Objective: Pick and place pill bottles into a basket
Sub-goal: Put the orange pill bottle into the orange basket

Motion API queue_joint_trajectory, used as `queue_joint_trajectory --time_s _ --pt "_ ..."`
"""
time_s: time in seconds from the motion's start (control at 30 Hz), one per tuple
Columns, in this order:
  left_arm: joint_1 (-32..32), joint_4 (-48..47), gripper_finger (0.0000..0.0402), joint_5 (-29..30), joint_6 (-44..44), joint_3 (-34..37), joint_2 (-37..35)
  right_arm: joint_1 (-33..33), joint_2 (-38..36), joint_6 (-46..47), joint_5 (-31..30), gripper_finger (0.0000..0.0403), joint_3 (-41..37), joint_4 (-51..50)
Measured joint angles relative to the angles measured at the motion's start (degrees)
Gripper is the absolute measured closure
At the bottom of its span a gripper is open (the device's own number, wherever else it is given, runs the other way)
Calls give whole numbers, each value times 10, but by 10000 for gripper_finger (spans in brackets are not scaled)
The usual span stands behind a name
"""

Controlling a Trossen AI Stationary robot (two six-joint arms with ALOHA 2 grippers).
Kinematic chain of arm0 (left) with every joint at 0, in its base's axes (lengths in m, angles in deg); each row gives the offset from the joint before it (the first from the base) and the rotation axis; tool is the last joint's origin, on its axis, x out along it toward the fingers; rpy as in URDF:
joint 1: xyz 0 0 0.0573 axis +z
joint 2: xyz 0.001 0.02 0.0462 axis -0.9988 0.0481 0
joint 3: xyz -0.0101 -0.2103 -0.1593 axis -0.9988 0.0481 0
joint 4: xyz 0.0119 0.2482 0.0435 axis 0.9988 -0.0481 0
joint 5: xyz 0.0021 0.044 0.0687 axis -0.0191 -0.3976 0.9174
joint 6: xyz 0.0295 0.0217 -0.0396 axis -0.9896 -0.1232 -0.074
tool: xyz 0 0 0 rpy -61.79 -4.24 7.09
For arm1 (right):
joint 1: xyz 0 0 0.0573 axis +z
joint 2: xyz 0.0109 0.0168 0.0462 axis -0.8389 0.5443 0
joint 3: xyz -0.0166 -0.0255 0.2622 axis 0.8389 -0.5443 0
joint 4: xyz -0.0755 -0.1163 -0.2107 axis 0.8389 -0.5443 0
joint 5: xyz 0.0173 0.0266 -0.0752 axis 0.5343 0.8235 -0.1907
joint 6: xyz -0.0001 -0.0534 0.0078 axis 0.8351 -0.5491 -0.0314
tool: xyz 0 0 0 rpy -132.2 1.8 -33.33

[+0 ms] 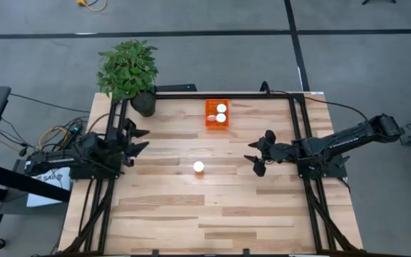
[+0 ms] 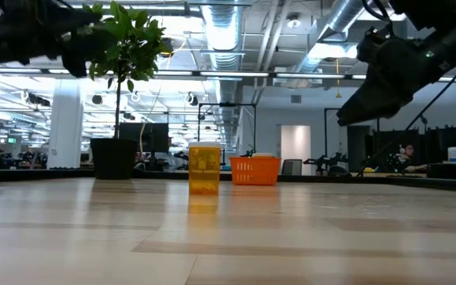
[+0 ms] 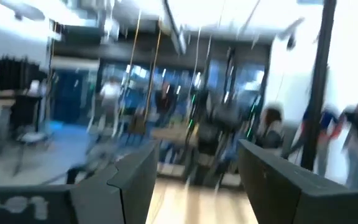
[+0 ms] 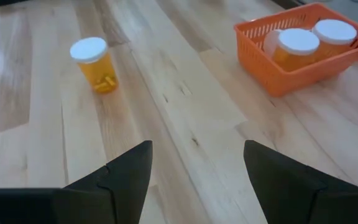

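One bottle [image 1: 199,167] stands on the table [image 1: 163,214] well short of the basket [image 1: 210,121], which holds the other bottles [image 1: 221,113], with the spread-open right gripper [image 1: 257,158] and left gripper [image 1: 140,140] flanking it, empty.

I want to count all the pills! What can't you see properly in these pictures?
- Basket contents: right wrist view shows two caps plus a third pale shape tucked behind them; the high view is too small to settle the count.
- Pills in the lone bottle: too small to count.
- Left wrist view: blurred, table mostly out of view.
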Motion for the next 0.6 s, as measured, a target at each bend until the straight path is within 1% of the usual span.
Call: queue_joint_trajectory --time_s 0.07,0.13,0.27,0.33,0.43,0.6 --pt "0 35 193 -7 32 -3 0 0 0 -9 -1 154 0 0" --pt "0 25 193 -14 44 -16 6 0 0 -17 -1 154 0 0" --pt "-2 30 193 -46 44 -59 61 0 0 -18 -1 154 0 -7" --pt "-7 17 193 -42 43 -69 112 0 0 -18 -1 154 0 -22" --pt "-17 12 193 -19 43 -75 207 0 0 -10 -1 154 0 -35" --pt "-38 80 193 -15 33 -76 358 3 0 -2 -1 154 0 -36"
